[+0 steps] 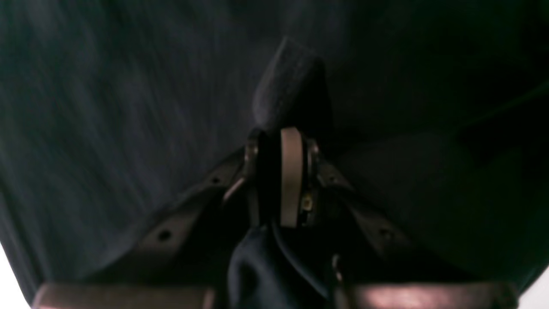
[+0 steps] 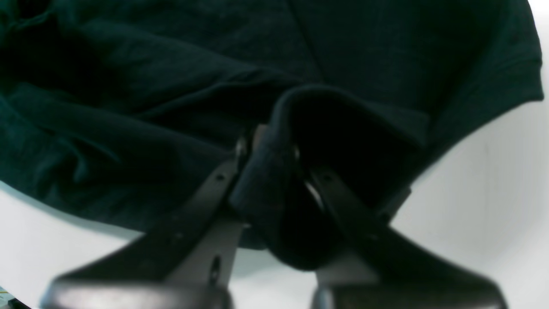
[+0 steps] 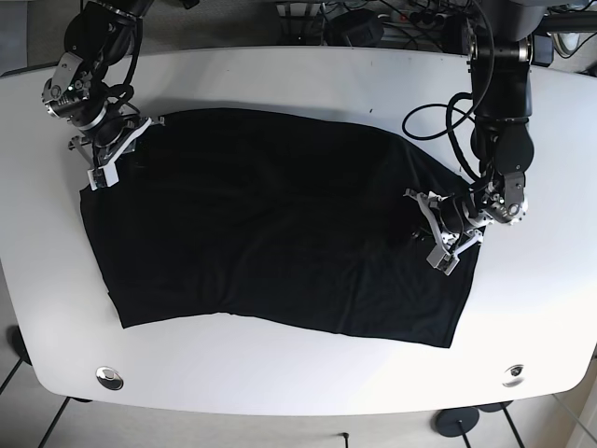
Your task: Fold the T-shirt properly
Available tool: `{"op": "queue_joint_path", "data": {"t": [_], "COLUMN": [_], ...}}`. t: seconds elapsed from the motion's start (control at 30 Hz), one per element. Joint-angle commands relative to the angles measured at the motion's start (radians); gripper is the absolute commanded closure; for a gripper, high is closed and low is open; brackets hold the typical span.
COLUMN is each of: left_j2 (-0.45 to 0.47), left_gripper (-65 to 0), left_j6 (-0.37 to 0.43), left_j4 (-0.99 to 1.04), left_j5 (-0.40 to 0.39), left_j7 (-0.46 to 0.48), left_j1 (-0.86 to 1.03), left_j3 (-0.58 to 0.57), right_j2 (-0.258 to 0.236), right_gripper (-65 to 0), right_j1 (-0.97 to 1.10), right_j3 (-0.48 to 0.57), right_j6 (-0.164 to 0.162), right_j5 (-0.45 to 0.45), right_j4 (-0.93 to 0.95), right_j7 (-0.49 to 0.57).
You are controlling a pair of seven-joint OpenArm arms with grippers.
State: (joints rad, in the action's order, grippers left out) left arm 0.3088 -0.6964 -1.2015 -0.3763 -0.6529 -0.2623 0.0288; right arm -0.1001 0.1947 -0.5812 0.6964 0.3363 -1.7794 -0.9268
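Black T-shirt point(image 3: 270, 224) on white table point(image 3: 308, 373), both grippers point(image 1: 279, 141) point(image 2: 268, 146) pinching fabric, fingertips buried.

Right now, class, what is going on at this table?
A two-armed robot is working on a black T-shirt spread over a white table. The right gripper pinches a bunched fold of fabric at one edge; the left gripper is shut on cloth at the opposite side. No fold is made yet.

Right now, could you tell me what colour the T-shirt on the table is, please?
Plain black, no visible print; the T-shirt shows best in the base view, against the white table.
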Motion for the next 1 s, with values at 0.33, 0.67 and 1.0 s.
{"op": "queue_joint_path", "data": {"t": [0.33, 0.67, 1.0], "left_j2": [0.013, 0.014, 0.040], "left_gripper": [0.0, 0.0, 0.0], "left_j6": [-0.002, -0.002, -0.002], "left_j4": [-0.372, -0.473, -0.458], "left_j5": [-0.014, -0.006, -0.008], "left_j7": [-0.123, -0.204, -0.204], "left_j1": [0.113, 0.220, 0.220], "left_j3": [0.290, 0.552, 0.552], "right_j2": [-0.013, -0.011, -0.026], "right_gripper": [-1.9, -1.9, -1.9], "right_j1": [-0.010, -0.001, 0.098], "right_j3": [-0.003, -0.010, -0.089], "right_j6": [0.002, 0.002, 0.002], "right_j5": [0.013, 0.013, 0.278], "right_j4": [-0.023, -0.020, -0.020], "right_j7": [0.021, 0.021, 0.001]}}
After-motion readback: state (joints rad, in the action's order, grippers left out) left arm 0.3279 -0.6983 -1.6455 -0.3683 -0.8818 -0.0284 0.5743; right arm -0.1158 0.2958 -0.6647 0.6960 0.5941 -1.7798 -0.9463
